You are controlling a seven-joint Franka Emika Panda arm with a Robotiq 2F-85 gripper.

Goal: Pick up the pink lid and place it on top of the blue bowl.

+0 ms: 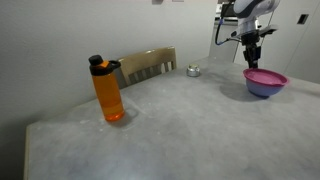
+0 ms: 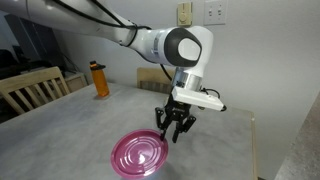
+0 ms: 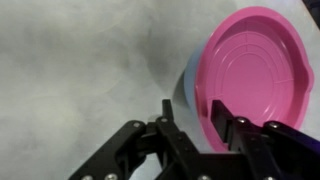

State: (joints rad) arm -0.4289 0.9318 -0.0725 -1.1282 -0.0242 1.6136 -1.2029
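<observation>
- Gripper (image 3: pixel 198 118): black, two jointed fingers, spread apart and holding nothing. It hung just above the lid's near edge, and contact with the rim could not be told.
- Pink lid (image 3: pixel 255 65): just below and ahead of the gripper, resting on the bowl. A flat round disc of glossy hard plastic with a raised rim and faint concentric rings on its face.
- Blue bowl (image 3: pixel 188 88): under the lid, beneath the gripper. Smooth pale-blue plastic with plain rounded sides, of which the wrist view showed only a sliver.
- Tabletop (image 1: pixel 180 120): grey, mottled, matt and stone-like, and probably slick under light plastic.
- Hazard, snagging: a finger sat close on either side of the raised rim. Closing them, or pulling away sideways rather than straight up, could catch the rim and drag or tip the lid off.
- Hazard, seating: bowl wall showed past the lid on one side, so centring was unconfirmed. An off-centre lid would likely tilt at a light nudge.
- Hazard, sliding: the bowl looked light, so a downward or sideways bump might shove it along.
- Orange bottle (image 1: pixel 108 92), chair (image 1: pixel 150 64), small silver object (image 1: pixel 193 70): all well apart from the gripper and judged no concern.
</observation>
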